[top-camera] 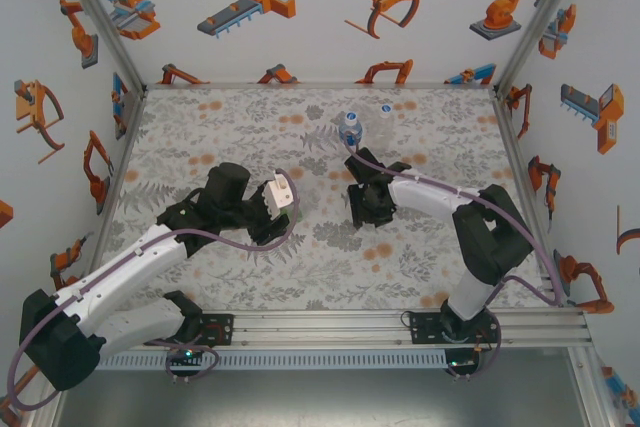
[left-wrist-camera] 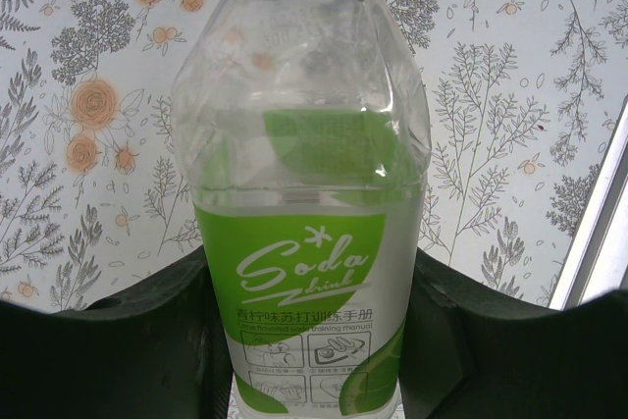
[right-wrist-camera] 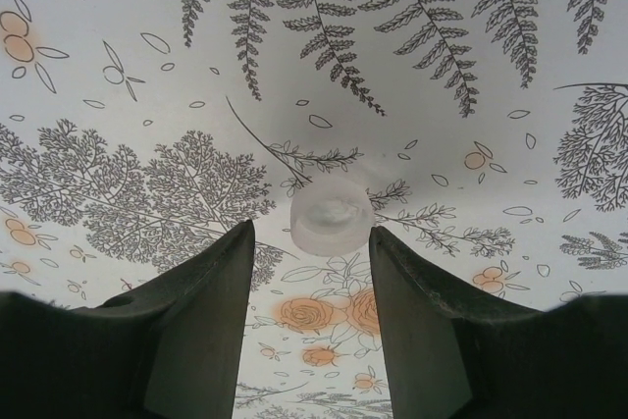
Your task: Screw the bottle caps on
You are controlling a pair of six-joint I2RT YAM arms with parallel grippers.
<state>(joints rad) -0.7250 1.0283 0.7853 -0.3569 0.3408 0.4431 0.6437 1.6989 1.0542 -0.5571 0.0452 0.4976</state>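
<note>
The green-label bottle [left-wrist-camera: 309, 144] reads "Soda drink" and has no cap on its neck. My left gripper [left-wrist-camera: 309, 257] is shut on its labelled body, and from above the bottle [top-camera: 279, 193] is left of the table's middle. A whitish bottle cap [right-wrist-camera: 331, 218] lies on the patterned table. My right gripper [right-wrist-camera: 312, 231] is open with its fingertips on either side of the cap, leaving a gap on the left. In the top view, my right gripper [top-camera: 360, 213] points down at the table's middle. The blue-label bottle [top-camera: 351, 128] and the clear bottle [top-camera: 385, 112] stand upright behind it.
The table [top-camera: 250, 127] has a grey floral cover with orange roses. Printed walls [top-camera: 320, 17] close it in at the back and sides. A metal rail [top-camera: 400, 322] along the near edge carries both arm bases. The same rail runs at the right of the left wrist view.
</note>
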